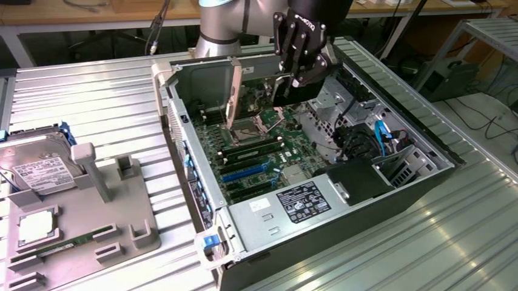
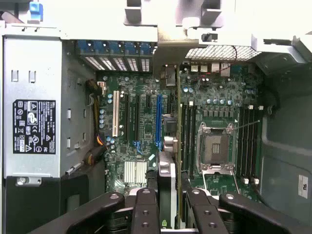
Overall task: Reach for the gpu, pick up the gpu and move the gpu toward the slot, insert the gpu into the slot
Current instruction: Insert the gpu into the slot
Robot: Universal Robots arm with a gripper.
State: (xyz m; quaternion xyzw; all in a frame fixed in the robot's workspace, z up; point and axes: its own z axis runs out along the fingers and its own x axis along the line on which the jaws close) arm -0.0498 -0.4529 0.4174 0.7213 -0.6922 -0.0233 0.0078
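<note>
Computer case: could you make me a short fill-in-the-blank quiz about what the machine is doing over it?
1. The gripper is shut on the ____.
2. The slot on the green motherboard is coloured ____.
3. The hard drive lies ____ the computer case, not inside it, at the exterior view's left.
Missing words: gpu; blue; outside.

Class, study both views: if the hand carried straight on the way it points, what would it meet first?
Probably the green motherboard: the gpu gripped in the hand would land between the slot and the CPU socket, though depth is unclear.
</note>
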